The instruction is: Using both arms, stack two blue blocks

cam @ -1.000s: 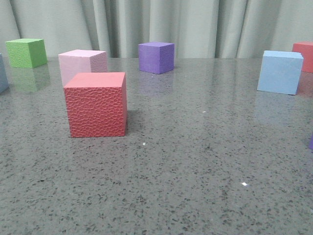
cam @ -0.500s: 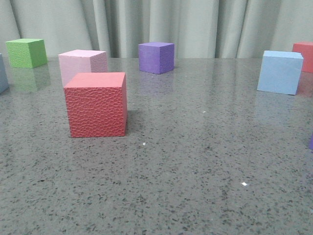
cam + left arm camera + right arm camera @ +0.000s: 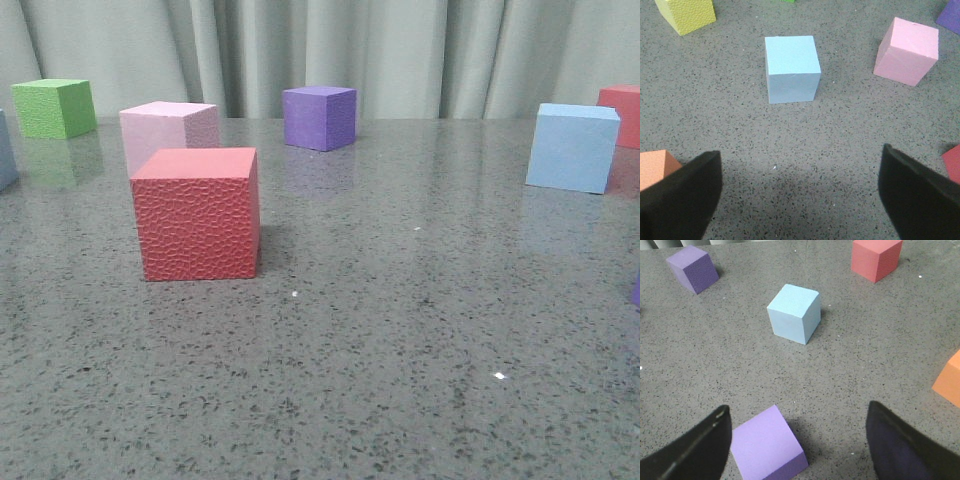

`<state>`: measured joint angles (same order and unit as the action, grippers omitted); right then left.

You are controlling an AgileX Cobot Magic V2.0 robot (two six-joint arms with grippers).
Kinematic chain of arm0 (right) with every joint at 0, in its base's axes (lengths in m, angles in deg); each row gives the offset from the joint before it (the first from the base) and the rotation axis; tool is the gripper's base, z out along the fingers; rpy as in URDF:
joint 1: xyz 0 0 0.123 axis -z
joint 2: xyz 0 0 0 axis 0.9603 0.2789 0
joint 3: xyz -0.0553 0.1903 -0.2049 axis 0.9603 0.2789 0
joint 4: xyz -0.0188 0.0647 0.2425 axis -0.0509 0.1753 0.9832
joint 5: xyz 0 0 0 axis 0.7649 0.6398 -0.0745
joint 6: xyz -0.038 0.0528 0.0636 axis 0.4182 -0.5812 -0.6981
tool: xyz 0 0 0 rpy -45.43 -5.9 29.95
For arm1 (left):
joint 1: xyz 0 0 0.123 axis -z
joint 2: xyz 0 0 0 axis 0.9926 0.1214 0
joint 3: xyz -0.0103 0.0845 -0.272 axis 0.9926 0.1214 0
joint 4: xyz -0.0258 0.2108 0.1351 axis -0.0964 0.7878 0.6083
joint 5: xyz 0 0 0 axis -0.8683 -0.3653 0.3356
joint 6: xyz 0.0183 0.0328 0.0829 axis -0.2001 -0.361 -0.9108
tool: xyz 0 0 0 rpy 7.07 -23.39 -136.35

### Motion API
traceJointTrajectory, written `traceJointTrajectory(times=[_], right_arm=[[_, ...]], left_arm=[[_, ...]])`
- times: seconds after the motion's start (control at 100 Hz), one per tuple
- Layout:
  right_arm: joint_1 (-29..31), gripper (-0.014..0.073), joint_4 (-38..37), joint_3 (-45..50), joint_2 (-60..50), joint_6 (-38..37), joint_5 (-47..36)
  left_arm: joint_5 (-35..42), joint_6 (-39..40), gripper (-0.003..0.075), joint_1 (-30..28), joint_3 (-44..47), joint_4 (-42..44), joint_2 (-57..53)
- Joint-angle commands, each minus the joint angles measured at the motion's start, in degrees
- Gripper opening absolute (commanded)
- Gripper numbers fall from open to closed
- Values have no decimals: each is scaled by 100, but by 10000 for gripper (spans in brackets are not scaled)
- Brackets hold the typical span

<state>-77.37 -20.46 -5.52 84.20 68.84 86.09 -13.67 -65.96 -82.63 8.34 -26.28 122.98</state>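
**Two Blue Blocks Apart, Both Grippers Wide**

Sitting on the speckled grey table (image 3: 400, 330), one blue block (image 3: 572, 147) shows at the right edge of the front view, well apart from the others. The front view also counts two red cubes (image 3: 198, 215), one pink cube (image 3: 168, 128), one green cube (image 3: 54, 107) and two purple cubes (image 3: 319, 117). The left gripper (image 3: 800, 195) hangs with fingers spread wide, the second blue block (image 3: 792, 68) beyond them. The right gripper (image 3: 800, 445) is equally wide and empty.
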Motion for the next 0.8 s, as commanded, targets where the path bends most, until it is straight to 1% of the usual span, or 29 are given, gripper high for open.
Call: traceJointTrajectory(times=[0.0,0.07,0.27,0.44,0.61,0.79], right_arm=[[20,588,-2,-188,66,23,-354],[20,588,-2,-188,66,23,-385],[20,590,-2,-188,66,23,-537],[20,589,57,-199,267,-71,-989],[20,589,63,-478,961,-470,-1031],[20,589,59,-975,2001,-757,-1043]], left_arm=[[388,-12,693,49,-212,-85,26],[388,-12,673,49,-212,-74,26],[388,-12,672,49,-212,-53,26],[388,-12,672,49,-212,-53,26],[388,-12,672,49,-212,-53,26],[388,-12,672,49,-212,-53,26]])
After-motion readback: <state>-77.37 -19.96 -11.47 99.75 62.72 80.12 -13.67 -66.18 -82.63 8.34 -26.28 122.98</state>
